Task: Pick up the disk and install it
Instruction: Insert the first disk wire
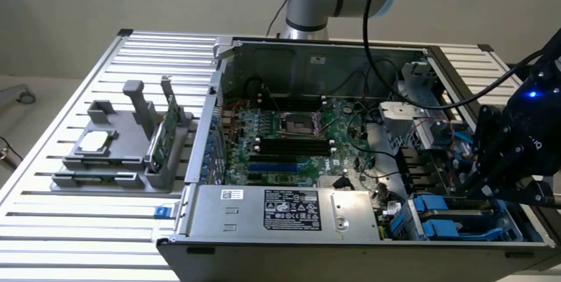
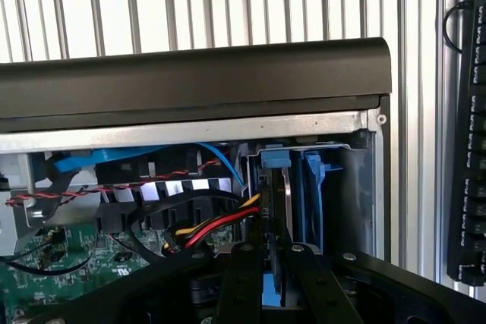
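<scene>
Gripper [image 2: 275, 263] pinches the disk [image 2: 278, 210] standing on edge inside the computer case's [image 1: 263, 210] blue-railed bay [image 2: 315, 187].

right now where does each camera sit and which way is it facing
exterior view: off the arm, raised, looking down into the open computer case with its motherboard; the arm's joint up top and the pincer over the blue drive bays show.
wrist view: on the wrist, looking along the pincer into the drive bays; its black fingers grip the disk edge-on.
shared: pincer, blue bays, motherboard.
</scene>
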You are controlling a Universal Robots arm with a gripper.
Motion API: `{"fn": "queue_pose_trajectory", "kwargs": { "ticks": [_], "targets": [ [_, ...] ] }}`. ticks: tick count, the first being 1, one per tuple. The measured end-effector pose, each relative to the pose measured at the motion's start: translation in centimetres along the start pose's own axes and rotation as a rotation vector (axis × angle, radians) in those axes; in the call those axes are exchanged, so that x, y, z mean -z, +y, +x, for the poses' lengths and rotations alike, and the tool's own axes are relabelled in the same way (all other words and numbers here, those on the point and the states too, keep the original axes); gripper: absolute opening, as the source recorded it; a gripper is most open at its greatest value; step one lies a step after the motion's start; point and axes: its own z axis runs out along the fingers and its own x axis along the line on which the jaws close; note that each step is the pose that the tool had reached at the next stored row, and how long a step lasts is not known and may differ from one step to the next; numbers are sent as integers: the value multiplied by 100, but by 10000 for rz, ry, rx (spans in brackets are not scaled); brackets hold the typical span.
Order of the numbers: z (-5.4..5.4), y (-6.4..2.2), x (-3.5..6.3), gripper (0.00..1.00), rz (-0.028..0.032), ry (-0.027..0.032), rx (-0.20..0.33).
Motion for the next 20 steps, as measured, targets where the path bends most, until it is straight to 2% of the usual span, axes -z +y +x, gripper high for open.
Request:
{"fn": "queue_pose_trajectory", "kwargs": {
  "ticks": [20],
  "targets": [
    [-17,0,-46,17,23,-6,178]
  ]
}}
